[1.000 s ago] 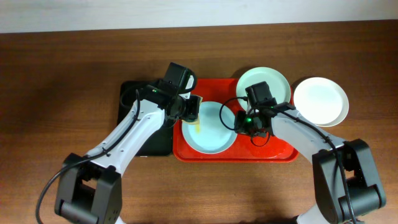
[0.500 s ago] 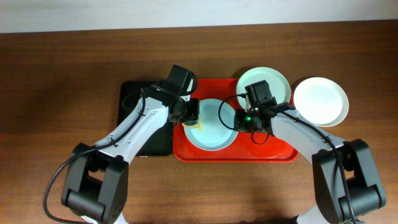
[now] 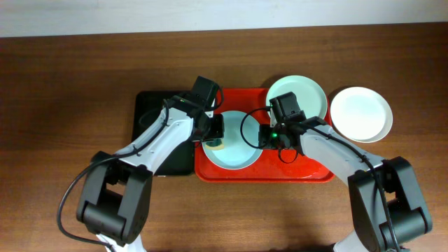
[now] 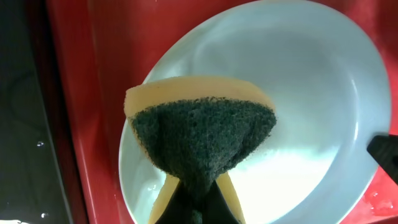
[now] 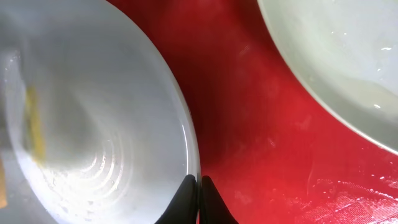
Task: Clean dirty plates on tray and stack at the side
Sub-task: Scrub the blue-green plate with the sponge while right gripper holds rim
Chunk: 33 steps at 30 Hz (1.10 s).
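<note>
A pale blue plate (image 3: pixel 236 145) lies in the left part of the red tray (image 3: pixel 308 171). My left gripper (image 3: pixel 214 135) is shut on a yellow sponge with a dark green scrub face (image 4: pixel 202 134) and presses it onto the plate's left part (image 4: pixel 298 81). My right gripper (image 3: pixel 264 136) is shut on the plate's right rim (image 5: pixel 194 163). A mint plate (image 3: pixel 308 94) sits at the tray's far right corner and also shows in the right wrist view (image 5: pixel 336 56). A white plate (image 3: pixel 360 113) lies on the table right of the tray.
A narrower black tray (image 3: pixel 150 133) lies against the red tray's left side, under my left arm. The wooden table (image 3: pixel 63 105) stretches around both trays. The red tray floor (image 5: pixel 261 124) looks wet between the two plates.
My left gripper has lowered the sponge onto the plate's left part. My right gripper and the plate have shifted slightly left.
</note>
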Motion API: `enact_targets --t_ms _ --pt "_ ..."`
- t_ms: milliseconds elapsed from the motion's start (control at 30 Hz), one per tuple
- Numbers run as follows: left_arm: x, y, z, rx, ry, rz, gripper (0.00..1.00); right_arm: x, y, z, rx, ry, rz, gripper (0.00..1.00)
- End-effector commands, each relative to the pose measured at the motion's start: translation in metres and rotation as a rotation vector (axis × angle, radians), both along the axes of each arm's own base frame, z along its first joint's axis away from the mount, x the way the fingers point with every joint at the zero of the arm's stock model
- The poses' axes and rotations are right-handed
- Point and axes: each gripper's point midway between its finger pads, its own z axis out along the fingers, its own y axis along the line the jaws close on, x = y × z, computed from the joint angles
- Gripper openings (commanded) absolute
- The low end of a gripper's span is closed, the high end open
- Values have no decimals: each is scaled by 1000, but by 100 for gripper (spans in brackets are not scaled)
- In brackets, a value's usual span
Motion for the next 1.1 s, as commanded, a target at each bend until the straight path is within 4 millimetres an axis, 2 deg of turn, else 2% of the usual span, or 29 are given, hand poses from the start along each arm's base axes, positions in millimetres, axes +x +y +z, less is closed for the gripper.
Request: enact_targets --t_ms 0,233,367,567,633,700,733,767,833,1000,1067 --pt "10 1 3 13 -33 23 0 -5 -1 -8 -20 14 7 4" --pt "6 -5 -3 24 -29 4 0 -5 -1 -8 -20 14 8 4" --pt "1 -11 -23 71 -9 -18 0 -5 -1 -9 -20 15 8 4" --pt "-4 -4 -53 139 42 -14 0 -5 -1 -9 -20 15 8 4" --pt "-9 -12 -59 105 69 -43 0 -5 -1 -9 -20 14 8 4" --pt "-17 -36 -56 -15 85 -181 0 -5 -1 -9 -20 14 8 4" --pt "-21 -48 -51 -82 89 -244 0 -5 -1 -9 -20 14 8 4" --pt "-21 -58 -37 -147 86 -281 0 -5 -1 -9 -20 15 8 4" --pt "-8 -59 -8 -194 54 -268 0 -5 -1 -9 -20 15 8 4" --pt "29 -39 76 -216 -115 -207 0 -5 -1 -9 -20 15 8 4" --pt "36 -23 90 -147 -175 -173 0 -5 -1 -9 -20 15 8 4"
